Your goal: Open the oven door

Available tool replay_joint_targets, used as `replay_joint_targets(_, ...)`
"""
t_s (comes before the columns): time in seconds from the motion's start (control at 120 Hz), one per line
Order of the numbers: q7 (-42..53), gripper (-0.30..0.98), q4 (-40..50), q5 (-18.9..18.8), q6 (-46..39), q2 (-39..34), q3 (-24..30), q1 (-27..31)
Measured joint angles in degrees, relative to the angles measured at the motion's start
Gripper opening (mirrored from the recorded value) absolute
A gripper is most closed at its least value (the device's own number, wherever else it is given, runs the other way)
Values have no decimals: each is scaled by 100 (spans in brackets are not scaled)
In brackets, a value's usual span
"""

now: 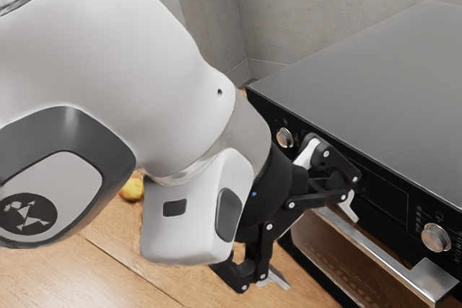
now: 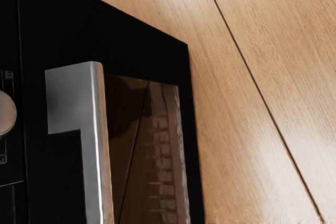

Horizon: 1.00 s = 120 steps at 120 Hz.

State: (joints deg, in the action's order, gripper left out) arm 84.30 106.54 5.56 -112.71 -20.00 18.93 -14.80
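A grey wall [image 1: 346, 5] stretches across the top of the exterior view. The wood tabletop [image 1: 108, 272] spans its lower left, and the oven [image 1: 368, 84] takes up its right side. The white arm [image 1: 130, 55] reaches in from the upper left toward the oven's front. The door [image 1: 317, 250], dark with a brown window, is shut at the lower right, right in front of the hand [image 1: 314, 245]. The hand is released, its two fingers spread wide at lower center. The metal handle [image 1: 375, 248] slants from near the hand down to the lower right corner; whether they touch, I cannot tell. In the wrist view, one bracketed handle end faces the hand, beside the window. Two round knobs [image 1: 436, 238] sit on the panel above the door. A small yellow thing [image 1: 132, 190] lies behind the arm, left of center.
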Motion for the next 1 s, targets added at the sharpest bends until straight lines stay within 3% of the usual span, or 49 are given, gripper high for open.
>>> replay_joint_targets(0.433, 1189, 69, 94, -51, -266, 290, -288, 12)
replay_joint_targets(0.617, 712, 69, 54, -474, -160, 300, -359, 12)
replay_joint_targets(1.0, -354, 69, 44, -476, 81, 593, -487, 17)
